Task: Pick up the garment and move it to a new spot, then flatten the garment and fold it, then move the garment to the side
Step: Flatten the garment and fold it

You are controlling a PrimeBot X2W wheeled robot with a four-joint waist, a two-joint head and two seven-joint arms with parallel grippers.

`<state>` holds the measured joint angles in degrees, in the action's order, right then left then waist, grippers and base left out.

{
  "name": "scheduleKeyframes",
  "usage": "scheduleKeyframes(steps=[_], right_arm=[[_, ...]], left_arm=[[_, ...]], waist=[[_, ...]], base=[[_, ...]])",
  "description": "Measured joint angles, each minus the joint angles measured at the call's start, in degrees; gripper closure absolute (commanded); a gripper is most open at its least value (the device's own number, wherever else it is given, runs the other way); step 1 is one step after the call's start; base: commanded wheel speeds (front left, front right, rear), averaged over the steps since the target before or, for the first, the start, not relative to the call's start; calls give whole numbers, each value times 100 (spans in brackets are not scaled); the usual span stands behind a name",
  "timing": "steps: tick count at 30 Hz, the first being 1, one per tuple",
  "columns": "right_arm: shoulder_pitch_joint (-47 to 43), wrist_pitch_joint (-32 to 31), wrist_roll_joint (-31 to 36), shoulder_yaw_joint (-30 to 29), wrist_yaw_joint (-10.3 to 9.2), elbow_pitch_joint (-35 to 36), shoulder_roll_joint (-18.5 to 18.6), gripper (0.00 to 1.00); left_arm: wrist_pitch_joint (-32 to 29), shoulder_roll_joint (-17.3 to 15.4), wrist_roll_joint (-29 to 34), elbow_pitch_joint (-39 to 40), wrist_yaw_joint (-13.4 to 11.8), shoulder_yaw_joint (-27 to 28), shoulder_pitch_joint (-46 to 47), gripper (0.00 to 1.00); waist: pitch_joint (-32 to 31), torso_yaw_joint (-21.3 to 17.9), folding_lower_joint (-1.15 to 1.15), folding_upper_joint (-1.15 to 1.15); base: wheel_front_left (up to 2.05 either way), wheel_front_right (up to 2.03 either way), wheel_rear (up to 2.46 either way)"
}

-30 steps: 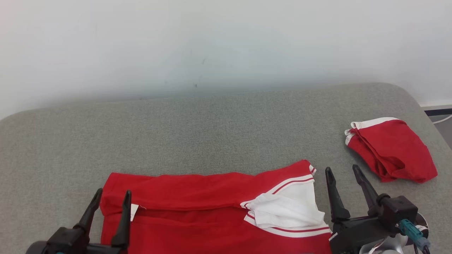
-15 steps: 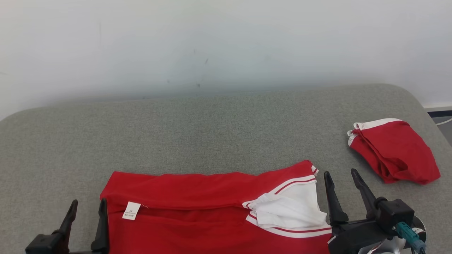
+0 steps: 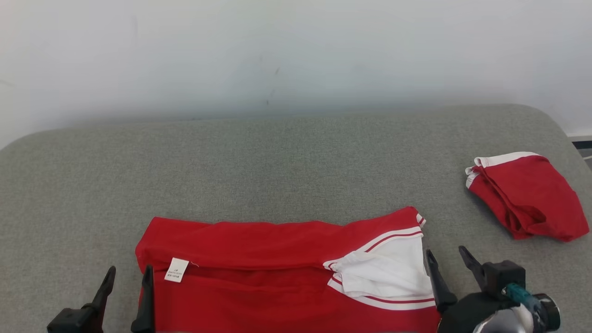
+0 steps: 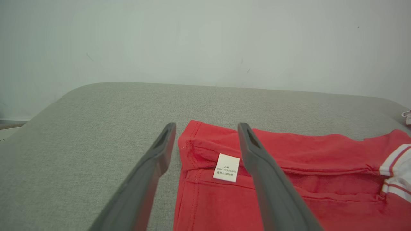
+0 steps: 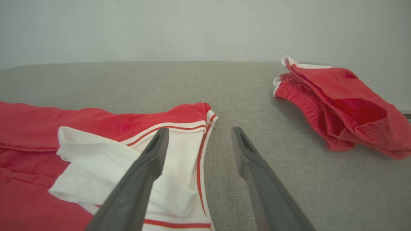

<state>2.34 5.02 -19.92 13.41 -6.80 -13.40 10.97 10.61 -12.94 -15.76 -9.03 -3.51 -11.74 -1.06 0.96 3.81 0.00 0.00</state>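
The garment [image 3: 277, 259] is red with a white, red-striped sleeve [image 3: 384, 273] at its right end. It lies spread at the near middle of the grey cushion [image 3: 277, 162], with a fold running across it and a white label [image 3: 176, 270] near its left edge. My left gripper [image 3: 130, 268] stands open at the garment's left edge, one finger over the cloth [image 4: 289, 154] and one over bare cushion. My right gripper [image 3: 445, 250] is open just right of the sleeve [image 5: 179, 138], holding nothing.
A second red piece of clothing with white trim [image 3: 527, 194] lies bunched at the cushion's right end, also seen in the right wrist view [image 5: 337, 102]. A pale wall [image 3: 296, 55] rises behind the cushion. Bare cushion stretches beyond and left of the garment.
Both grippers have moved lower. The left one moved off the garment's left edge, uncovering the label. The camera shifted slightly; the garment lies as before.
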Motion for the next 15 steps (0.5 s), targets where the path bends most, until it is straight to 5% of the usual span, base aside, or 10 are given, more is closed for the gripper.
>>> scheduleKeyframes(steps=[15], right_arm=[[680, -1506, -135, 90, 35, -710, 120, 0]], left_arm=[[-85, 31, -33, 55, 56, -69, 132, 0]], waist=[[300, 201, 0, 0]], base=[[0, 0, 0]])
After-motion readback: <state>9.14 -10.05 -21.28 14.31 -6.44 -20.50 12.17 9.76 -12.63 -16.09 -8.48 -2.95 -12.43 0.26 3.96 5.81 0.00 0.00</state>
